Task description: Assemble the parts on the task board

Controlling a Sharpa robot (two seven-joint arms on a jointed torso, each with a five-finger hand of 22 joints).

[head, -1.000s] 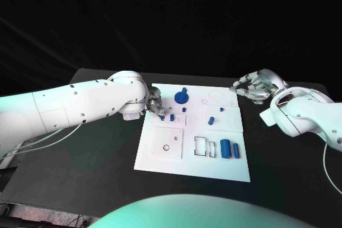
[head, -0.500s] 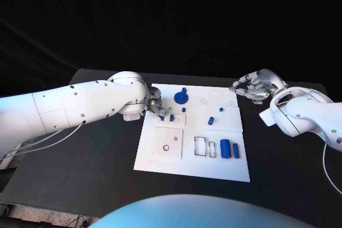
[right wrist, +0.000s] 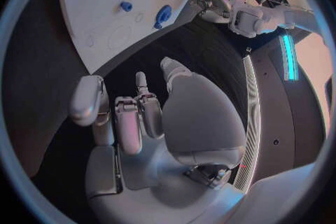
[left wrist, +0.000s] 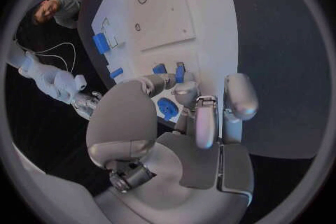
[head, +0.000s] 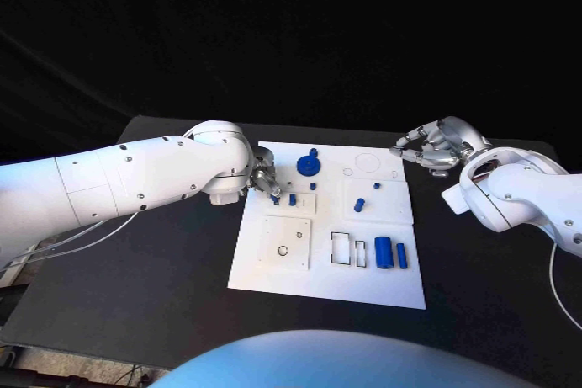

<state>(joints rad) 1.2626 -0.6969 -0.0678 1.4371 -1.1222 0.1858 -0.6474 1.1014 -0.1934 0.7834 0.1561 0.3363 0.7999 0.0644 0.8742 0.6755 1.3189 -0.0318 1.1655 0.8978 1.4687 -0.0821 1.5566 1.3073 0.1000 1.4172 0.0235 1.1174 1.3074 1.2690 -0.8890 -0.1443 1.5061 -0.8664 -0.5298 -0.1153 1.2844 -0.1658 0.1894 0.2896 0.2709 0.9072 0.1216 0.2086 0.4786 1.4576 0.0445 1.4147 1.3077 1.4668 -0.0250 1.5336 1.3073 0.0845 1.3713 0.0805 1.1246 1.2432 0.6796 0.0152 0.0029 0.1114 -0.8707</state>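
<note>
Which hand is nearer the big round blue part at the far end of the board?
Left. The left hand is at the board's left edge, just beside the round blue part; the right hand hovers off the board's far right corner.

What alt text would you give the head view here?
A white task board lies mid-table, scattered with small blue parts. The left hand reaches over the board's left edge beside two small parts, while the right hand hovers with curled fingers off its far right corner.

Matt white task board point(head: 325, 274), glossy metal fingers point(left wrist: 207, 123)
</note>
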